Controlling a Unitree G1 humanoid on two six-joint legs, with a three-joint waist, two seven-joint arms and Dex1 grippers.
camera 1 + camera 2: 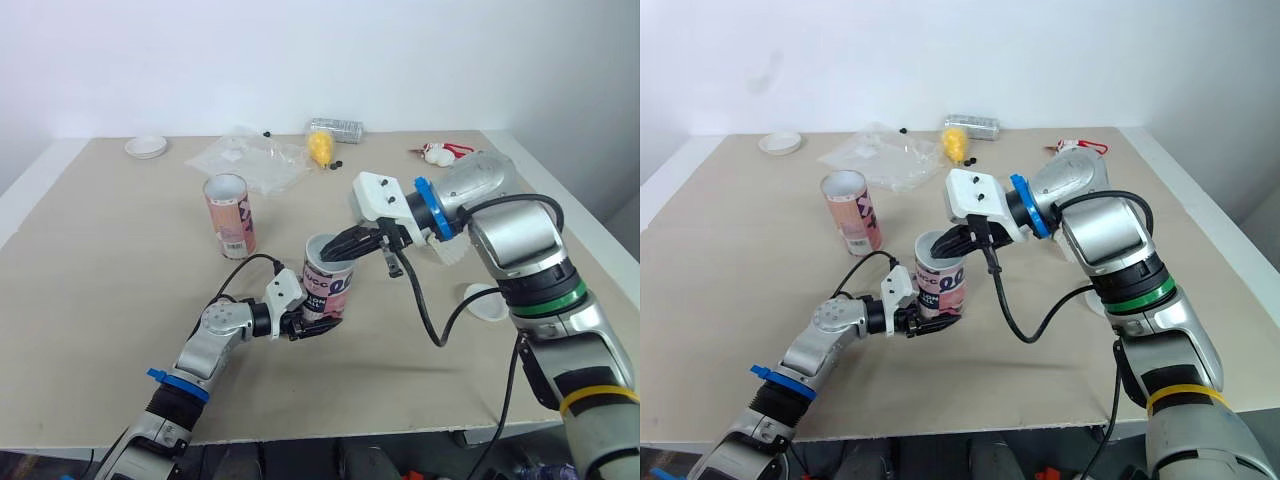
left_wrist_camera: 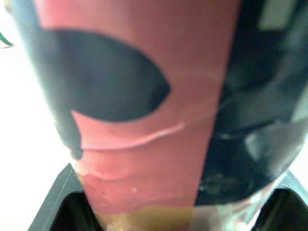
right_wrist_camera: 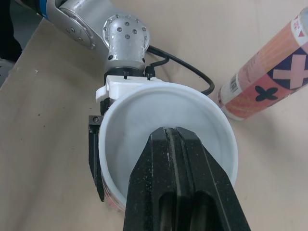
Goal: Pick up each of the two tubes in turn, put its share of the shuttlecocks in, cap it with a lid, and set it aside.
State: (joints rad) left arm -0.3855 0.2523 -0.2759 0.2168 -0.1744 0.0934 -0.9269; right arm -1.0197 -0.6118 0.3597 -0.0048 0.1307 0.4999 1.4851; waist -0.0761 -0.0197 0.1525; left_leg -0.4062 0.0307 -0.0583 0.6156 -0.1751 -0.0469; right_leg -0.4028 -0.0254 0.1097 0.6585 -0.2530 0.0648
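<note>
Cardboard, pink and black: the tube [image 1: 335, 285] looks light and stiff, but easy to dent or tip. It stands upright mid-table, with the left gripper [image 1: 306, 323] clamped low on its wall, a good steady place. The right gripper [image 1: 348, 243], its fingers pressed together, is at the open mouth.

Glossy printed-paper tube [image 1: 328, 285] on matt, smooth tabletop [image 1: 100, 280].

A beige tabletop [image 1: 100, 300] with white edges is standing against a plain white wall [image 1: 300, 60], bright light falling evenly.
</note>
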